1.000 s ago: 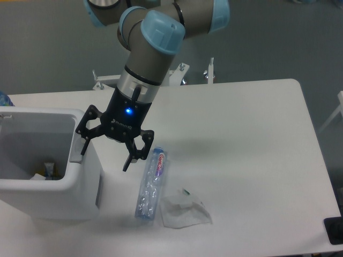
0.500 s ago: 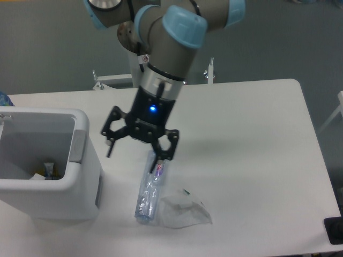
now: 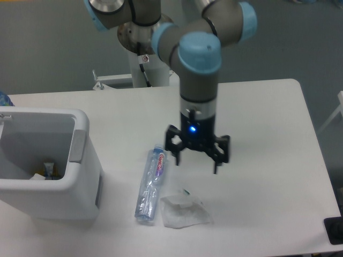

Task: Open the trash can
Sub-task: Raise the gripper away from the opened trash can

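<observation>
at the left edge of the table [image 3: 257, 107] sits the trash can [image 3: 53, 201], a big boxy white bin with rounded corners, and from where i stand its top is already open: i can look straight down into the cavity and make out a few scraps at the bottom. a grey latch tab [image 3: 78, 145] shows on the inner right rim. the gripper [image 3: 196, 158] hangs over the middle of the table, well apart from the bin, its black fingers spread and holding nothing, a blue light glowing on its body. just to its left lies a clear crushed plastic bottle [image 3: 150, 183] with a purple label, running lengthwise toward the front edge, and beside the bottle's lower end rests a crumpled clear wrapper [image 3: 185, 210], almost under the gripper. my reading is that the opening step is done, so what is left is only a clean retreat; if anything more is wanted at the bin, the arm would need to cross over the bottle without clipping it. there is plenty of bare tabletop to the right and behind the gripper, while the front strip is tighter, with the wrapper and bottle lying close to the table's near edge and the bin crowding the left corner.
</observation>
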Robot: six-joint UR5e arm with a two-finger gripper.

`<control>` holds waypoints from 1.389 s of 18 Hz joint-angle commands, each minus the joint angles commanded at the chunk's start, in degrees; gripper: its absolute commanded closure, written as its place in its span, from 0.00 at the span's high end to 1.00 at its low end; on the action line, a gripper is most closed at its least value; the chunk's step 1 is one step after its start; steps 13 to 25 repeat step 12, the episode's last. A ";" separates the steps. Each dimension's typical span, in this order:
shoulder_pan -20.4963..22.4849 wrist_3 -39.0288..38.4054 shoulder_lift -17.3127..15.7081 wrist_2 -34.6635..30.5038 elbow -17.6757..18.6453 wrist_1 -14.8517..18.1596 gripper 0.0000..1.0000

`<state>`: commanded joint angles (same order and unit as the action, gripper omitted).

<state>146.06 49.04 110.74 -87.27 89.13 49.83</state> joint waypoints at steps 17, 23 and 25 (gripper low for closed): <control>4.14 19.17 5.01 -5.80 0.34 1.24 1.00; 4.14 19.17 5.01 -5.80 0.34 1.24 1.00; 4.14 19.17 5.01 -5.80 0.34 1.24 1.00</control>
